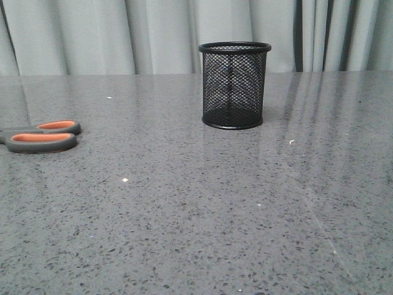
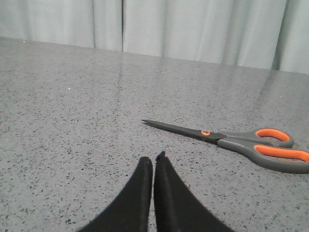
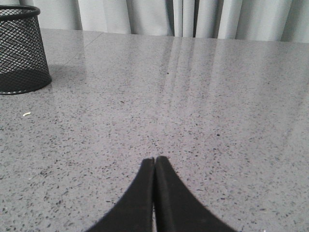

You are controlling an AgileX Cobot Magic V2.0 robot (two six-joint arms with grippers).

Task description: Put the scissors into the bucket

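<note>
The scissors [image 1: 44, 136] lie flat at the table's left edge in the front view, only their grey handles with orange lining showing. In the left wrist view the whole scissors [image 2: 231, 143] lie shut on the table, blades pointing away from the handles. My left gripper [image 2: 153, 158] is shut and empty, a short way from the blade tip. The bucket [image 1: 234, 85], a black wire-mesh cup, stands upright at the middle back and is empty; it also shows in the right wrist view [image 3: 20, 50]. My right gripper [image 3: 154, 159] is shut and empty, well apart from the bucket.
The grey speckled table [image 1: 196, 215] runs back to pale curtains [image 1: 153, 34]. Small white specks [image 1: 124, 180] lie on the surface. Neither arm shows in the front view.
</note>
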